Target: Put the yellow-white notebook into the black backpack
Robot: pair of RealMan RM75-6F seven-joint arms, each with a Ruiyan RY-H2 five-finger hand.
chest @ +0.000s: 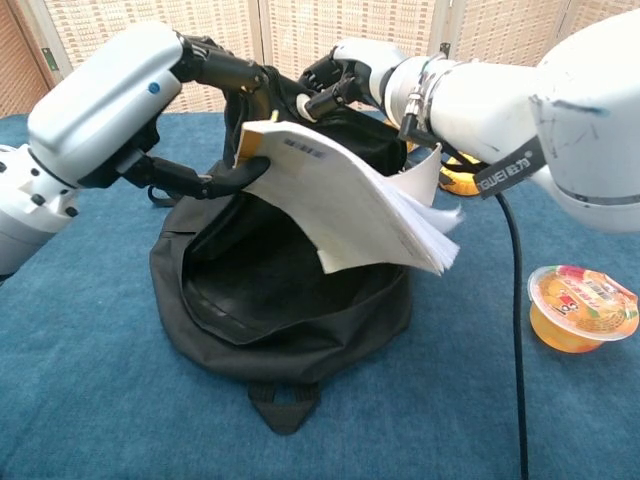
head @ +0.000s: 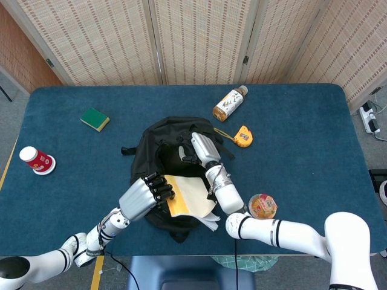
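The yellow-white notebook (head: 188,196) (chest: 352,197) hangs over the open mouth of the black backpack (head: 156,156) (chest: 290,320), pages fanning down to the right. My left hand (head: 152,188) (chest: 228,125) grips it by its yellow spine edge, above the bag's left side. My right hand (head: 202,149) (chest: 338,78) holds the far upper rim of the backpack and lifts it, keeping the opening wide. The bag's dark inside shows below the notebook.
A jelly cup (head: 262,206) (chest: 580,308) sits right of the bag. Behind it lie a yellow tape measure (head: 242,136) and a bottle (head: 229,103). A green sponge (head: 95,119) and a red cup (head: 37,160) are at the left.
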